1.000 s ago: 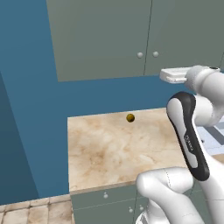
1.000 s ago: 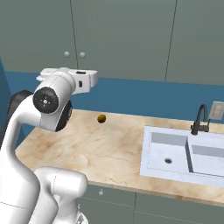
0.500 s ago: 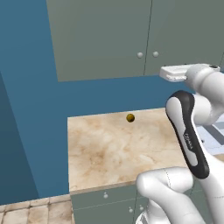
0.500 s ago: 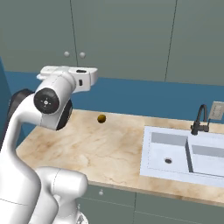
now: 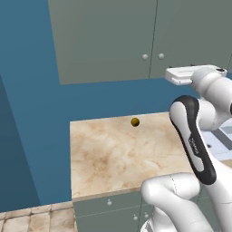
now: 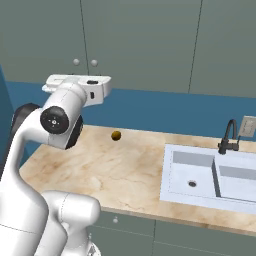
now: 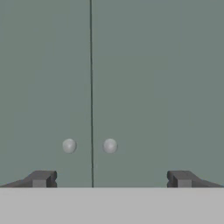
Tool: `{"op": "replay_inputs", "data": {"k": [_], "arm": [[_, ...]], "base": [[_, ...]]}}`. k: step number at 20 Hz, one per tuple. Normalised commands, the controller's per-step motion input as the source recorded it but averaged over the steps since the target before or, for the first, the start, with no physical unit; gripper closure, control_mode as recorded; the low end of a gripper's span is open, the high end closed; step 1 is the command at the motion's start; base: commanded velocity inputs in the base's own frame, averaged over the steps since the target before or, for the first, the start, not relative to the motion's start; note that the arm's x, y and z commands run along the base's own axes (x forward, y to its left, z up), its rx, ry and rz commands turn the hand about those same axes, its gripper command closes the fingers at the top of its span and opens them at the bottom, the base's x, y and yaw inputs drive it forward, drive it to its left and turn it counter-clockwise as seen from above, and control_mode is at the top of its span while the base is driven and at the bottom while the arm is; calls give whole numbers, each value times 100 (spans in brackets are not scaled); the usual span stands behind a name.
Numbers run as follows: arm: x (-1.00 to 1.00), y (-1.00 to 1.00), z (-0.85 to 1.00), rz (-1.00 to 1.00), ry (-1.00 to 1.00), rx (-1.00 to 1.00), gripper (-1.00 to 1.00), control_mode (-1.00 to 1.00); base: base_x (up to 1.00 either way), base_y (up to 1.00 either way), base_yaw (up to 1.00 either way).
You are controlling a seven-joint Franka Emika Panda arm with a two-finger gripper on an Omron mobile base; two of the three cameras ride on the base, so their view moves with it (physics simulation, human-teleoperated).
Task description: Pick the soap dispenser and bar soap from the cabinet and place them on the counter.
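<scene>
Facing the closed cabinet (image 7: 131,78), the hand view showed two flat grey-green doors meeting at a thin vertical seam, with a left knob (image 7: 69,145) and a right knob (image 7: 110,145) just beside the seam on either side. The fingers (image 7: 111,178) stood wide apart at the bottom of that view, one dark tip low on the left door and the other low on the right door, touching nothing. The soap dispenser and bar soap could not be seen; shut doors stood in front of the cabinet's inside.

From the left base view, a blue wall ran down the left side, the cabinet (image 5: 108,41) hung above, and the bench (image 5: 113,154) lay below it. A small dark-yellow ball (image 5: 135,122) sat at the back of the bench near the wall. The white arm (image 5: 195,136) rose at the right, its hand held level just below the knobs.

From the right base view, the arm (image 6: 60,120) was at the left, the ball (image 6: 116,135) rested on the bench (image 6: 120,170) beside it, and further right came a pale sink (image 6: 200,175) with a dark tap (image 6: 229,136).
</scene>
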Motion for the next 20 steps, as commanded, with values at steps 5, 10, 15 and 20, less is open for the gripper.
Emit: {"op": "replay_inputs", "data": {"k": [5, 10, 15, 20], "arm": [[7, 4, 0, 0, -5, 0, -100, -100], [12, 2, 0, 0, -3, 0, -100, -100], [17, 1, 0, 0, 0, 0, -100, -100], [27, 0, 0, 0, 0, 0, -100, -100]], "base": [[0, 0, 0], [0, 0, 0], [0, 0, 0], [0, 0, 0]]}}
